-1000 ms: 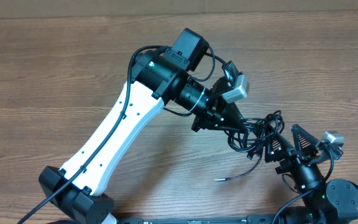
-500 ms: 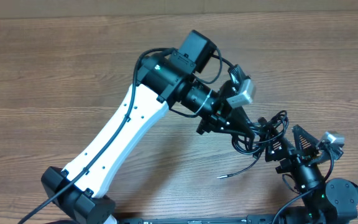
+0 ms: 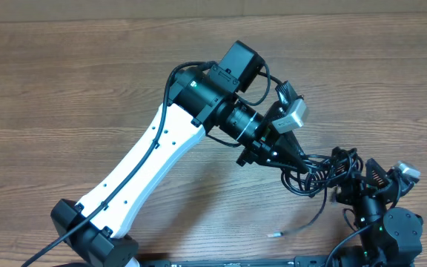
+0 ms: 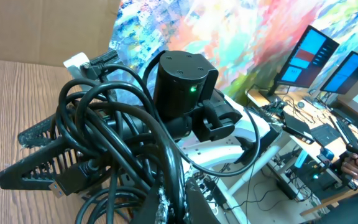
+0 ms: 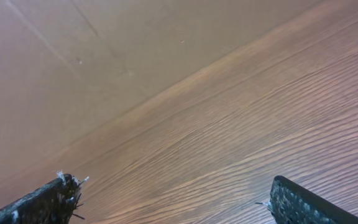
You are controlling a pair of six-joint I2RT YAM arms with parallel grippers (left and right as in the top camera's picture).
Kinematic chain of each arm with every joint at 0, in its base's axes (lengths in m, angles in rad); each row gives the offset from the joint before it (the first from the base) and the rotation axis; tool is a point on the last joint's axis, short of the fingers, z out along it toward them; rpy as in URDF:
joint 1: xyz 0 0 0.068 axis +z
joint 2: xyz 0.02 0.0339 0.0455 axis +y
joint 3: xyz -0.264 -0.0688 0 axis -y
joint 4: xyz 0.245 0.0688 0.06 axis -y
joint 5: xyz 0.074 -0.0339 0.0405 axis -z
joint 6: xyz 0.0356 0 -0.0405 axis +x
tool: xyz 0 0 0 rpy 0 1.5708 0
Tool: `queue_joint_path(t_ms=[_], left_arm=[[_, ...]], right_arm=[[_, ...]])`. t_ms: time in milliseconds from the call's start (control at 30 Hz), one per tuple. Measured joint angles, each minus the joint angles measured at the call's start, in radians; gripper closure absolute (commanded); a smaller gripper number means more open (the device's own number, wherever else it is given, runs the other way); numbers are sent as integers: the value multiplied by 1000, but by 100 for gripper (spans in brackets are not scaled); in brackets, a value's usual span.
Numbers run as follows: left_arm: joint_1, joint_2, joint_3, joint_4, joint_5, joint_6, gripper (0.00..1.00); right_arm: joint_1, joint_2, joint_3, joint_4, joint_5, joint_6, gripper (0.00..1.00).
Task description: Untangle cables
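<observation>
The cables (image 3: 325, 169) are thin black cords bunched in a tangle at the right front of the table. One loose plug end (image 3: 274, 234) trails toward the front edge. My left gripper (image 3: 293, 161) is shut on a strand of that tangle; in the left wrist view its gripper (image 4: 178, 208) pinches a black cord, with the looped cables (image 4: 107, 134) just ahead. My right gripper (image 3: 359, 180) sits under and beside the tangle with its fingers wide apart. In the right wrist view the gripper (image 5: 176, 205) is open, with only wood between the fingertips (image 5: 48, 202).
The wooden table (image 3: 65, 89) stretches to the left and back. The left arm's white link (image 3: 147, 159) crosses the middle diagonally. The right arm's base (image 3: 391, 233) stands at the front right corner. Monitors and a bench (image 4: 316, 56) lie beyond the table.
My left gripper has moved right and toward the front, dragging the tangle over the right gripper. The loose plug end slid toward the front edge. The right gripper stays open.
</observation>
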Motion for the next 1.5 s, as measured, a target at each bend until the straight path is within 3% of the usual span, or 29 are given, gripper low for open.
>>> queue_joint_path(t_ms=[300,667,1200,1500], left_arm=[[0,0,0,0,-64,-6,96],[0,0,0,-28,-216,-108,96],[0,0,0,-370,-444,-74,96],[0,0,0,-373,-589,-61,96]], right_arm=[[0,0,0,-2,17,0,4],[0,0,0,32,9,62,4],[0,0,0,-7,90,80,4],[0,0,0,-5,95,80,4]])
